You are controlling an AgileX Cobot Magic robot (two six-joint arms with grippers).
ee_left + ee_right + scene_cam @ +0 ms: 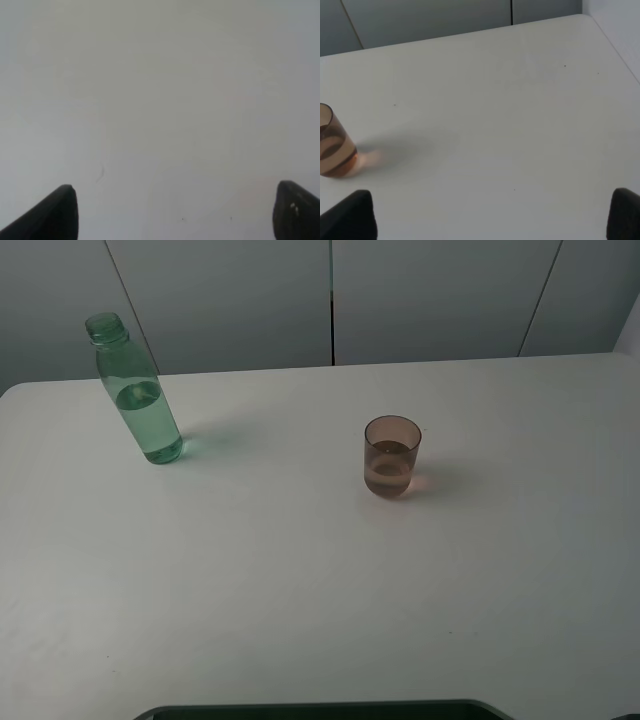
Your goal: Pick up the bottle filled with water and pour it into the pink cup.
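Observation:
The green-tinted bottle (138, 405) stands upright at the far left of the white table (300, 590), capless, with water up to about half its height. The pink cup (391, 457) stands upright near the table's middle and holds some liquid. It also shows in the right wrist view (332, 145), at the picture's edge. My left gripper (175, 215) is open and empty over bare table; neither bottle nor cup shows in its view. My right gripper (492, 215) is open and empty, well apart from the cup. Neither gripper shows in the exterior high view.
Grey wall panels (330, 300) run behind the table's far edge. A dark rounded edge (320, 710) shows at the bottom of the exterior high view. The table's right edge (612, 45) shows in the right wrist view.

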